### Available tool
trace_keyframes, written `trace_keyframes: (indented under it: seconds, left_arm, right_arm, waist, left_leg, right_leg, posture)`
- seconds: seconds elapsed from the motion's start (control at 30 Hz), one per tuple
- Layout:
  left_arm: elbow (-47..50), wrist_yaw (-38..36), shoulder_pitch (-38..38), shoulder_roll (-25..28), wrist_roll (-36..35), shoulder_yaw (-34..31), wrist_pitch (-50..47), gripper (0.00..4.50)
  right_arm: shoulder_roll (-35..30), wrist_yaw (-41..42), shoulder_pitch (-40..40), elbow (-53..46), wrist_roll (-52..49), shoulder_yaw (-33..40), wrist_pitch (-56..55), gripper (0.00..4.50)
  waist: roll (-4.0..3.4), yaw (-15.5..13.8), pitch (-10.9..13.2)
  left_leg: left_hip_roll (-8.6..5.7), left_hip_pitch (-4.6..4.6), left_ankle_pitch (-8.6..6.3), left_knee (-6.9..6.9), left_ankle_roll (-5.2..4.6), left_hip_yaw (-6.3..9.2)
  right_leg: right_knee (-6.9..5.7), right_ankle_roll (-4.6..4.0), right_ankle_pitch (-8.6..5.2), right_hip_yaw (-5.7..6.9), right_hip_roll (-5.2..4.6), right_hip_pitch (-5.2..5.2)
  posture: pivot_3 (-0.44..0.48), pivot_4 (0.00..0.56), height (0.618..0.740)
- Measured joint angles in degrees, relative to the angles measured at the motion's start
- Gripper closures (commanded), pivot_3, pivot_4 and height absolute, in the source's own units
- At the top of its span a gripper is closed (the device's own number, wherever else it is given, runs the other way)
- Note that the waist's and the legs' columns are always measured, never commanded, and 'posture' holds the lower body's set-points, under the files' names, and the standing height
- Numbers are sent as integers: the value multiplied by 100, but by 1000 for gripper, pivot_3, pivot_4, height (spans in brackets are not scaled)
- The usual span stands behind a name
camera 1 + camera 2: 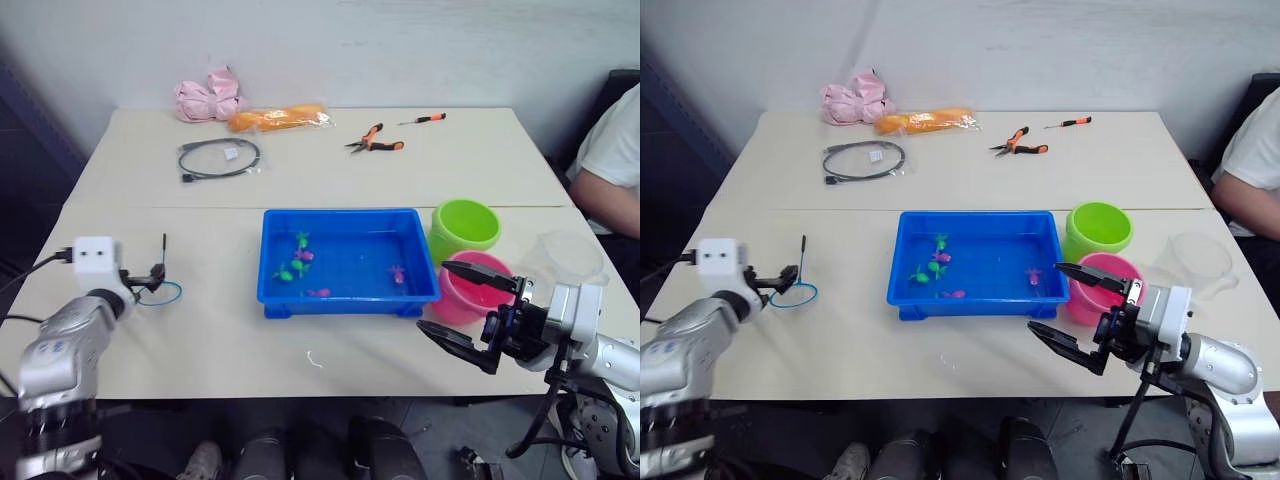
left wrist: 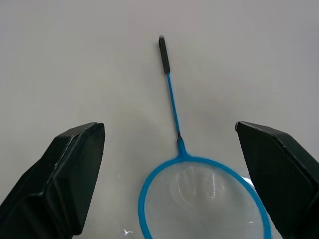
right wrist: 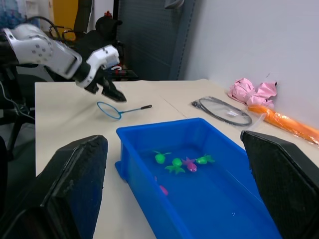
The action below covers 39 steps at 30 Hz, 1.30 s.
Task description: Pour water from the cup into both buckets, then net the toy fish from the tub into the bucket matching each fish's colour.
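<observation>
Your left gripper (image 2: 169, 169) hangs wide open over the net (image 1: 792, 292) lying on the counter (image 1: 350, 180), right gripper (image 1: 470, 310) open and empty too, so every fish (image 1: 300, 258) remains in the tub (image 1: 345, 298), buckets (image 1: 465, 225) waiting.

Tabletop layout, items as positioned.
The tub (image 1: 349, 262) is set at centre of the tabletop (image 1: 220, 340), the toy fish (image 1: 303, 256) held in it. The two buckets (image 1: 465, 227) are placed just right of it, the cup (image 1: 566, 258) further right, the net (image 1: 160, 291) well left.
</observation>
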<state>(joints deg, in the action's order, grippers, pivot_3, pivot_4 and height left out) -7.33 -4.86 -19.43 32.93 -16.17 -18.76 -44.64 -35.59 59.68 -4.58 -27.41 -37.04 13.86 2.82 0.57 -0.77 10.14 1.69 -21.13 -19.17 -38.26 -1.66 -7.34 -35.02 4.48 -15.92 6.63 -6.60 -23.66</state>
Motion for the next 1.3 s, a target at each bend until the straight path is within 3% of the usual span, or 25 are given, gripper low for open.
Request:
trace_keyframes:
  seconds: [0.27,0.37,0.47,0.5,0.53,0.67,0.9,0.97,1.03,1.17,1.3]
  left_arm:
    - [-1863,-109,-1133,-159,372,411,386,0]
    - [-2140,-302,-1333,-120,420,501,356,934]
    - [-2281,-370,-1443,-108,463,610,323,2301]
    - [-2288,-383,-1449,-99,466,623,311,2478]
    - [-2295,-403,-1454,-82,470,628,286,3146]
    - [-2268,-481,-1419,-70,478,578,232,4457]
    - [-1495,-998,-985,-26,33,80,189,4457]
    - [-991,-1590,-924,68,-369,-110,343,4457]
    - [-459,-2405,-854,540,-714,-171,524,4457]
    - [-36,-3604,-829,1114,-887,-304,1388,4457]
    - [179,-5346,-934,1626,-1069,368,1787,4457]
  right_arm:
    - [-10,-429,52,-243,163,-89,254,34]
    - [-23,-528,51,-361,170,-107,352,0]
    - [-46,-594,45,-513,162,-106,421,0]
    - [-54,-601,41,-537,160,-106,442,0]
    - [-66,-610,32,-566,160,-106,468,0]
    - [-98,-633,-77,-602,129,-74,512,0]
    - [-308,-500,-7,-511,49,30,518,0]
    - [-428,-435,106,-392,-15,72,588,0]
    - [-542,-327,188,-367,-145,91,707,0]
    - [-686,-237,294,-357,-277,90,894,0]
    - [-1078,-295,865,-406,-373,2,1335,0]
  waist:
    - [7,-63,-3]
    - [8,-72,-3]
    - [7,-63,-6]
    - [7,-61,-6]
    - [7,-59,-7]
    - [5,-30,-7]
    - [22,0,2]
    - [33,-1,9]
    - [37,4,11]
    - [25,8,11]
    - [18,-17,15]
  left_leg:
    - [-2,-2,2,-4,1,-3]
    - [-4,0,3,-7,0,-3]
    - [-4,8,3,-8,0,-4]
    - [-3,9,4,-8,1,-4]
    - [-3,11,5,-8,3,-4]
    - [0,21,7,-6,6,-14]
    - [3,2,7,-11,7,-14]
    - [6,-7,7,-28,7,-11]
    - [8,-9,4,-36,11,-6]
    - [6,-5,2,-36,9,-9]
    - [6,-8,-2,-42,8,-6]
  right_leg:
    - [-3,2,1,1,-1,-1]
    - [-8,2,1,2,-1,0]
    - [-10,2,1,-1,-2,5]
    - [-11,2,1,-3,-2,6]
    - [-14,2,1,-4,-2,6]
    - [-27,2,1,-15,-1,4]
    - [-28,2,1,-18,-1,-12]
    - [-31,1,1,-16,-2,-14]
    - [-31,0,0,-13,-2,-13]
    - [-5,-2,-1,-15,-6,-8]
    - [-1,-4,-2,-13,-7,-9]
  posture:
    - [0,150,740]
    - [0,150,740]
    - [0,150,740]
    - [0,150,740]
    - [0,150,740]
    - [0,150,740]
    - [0,150,740]
    - [0,150,740]
    - [0,150,740]
    - [0,150,740]
    - [0,150,740]
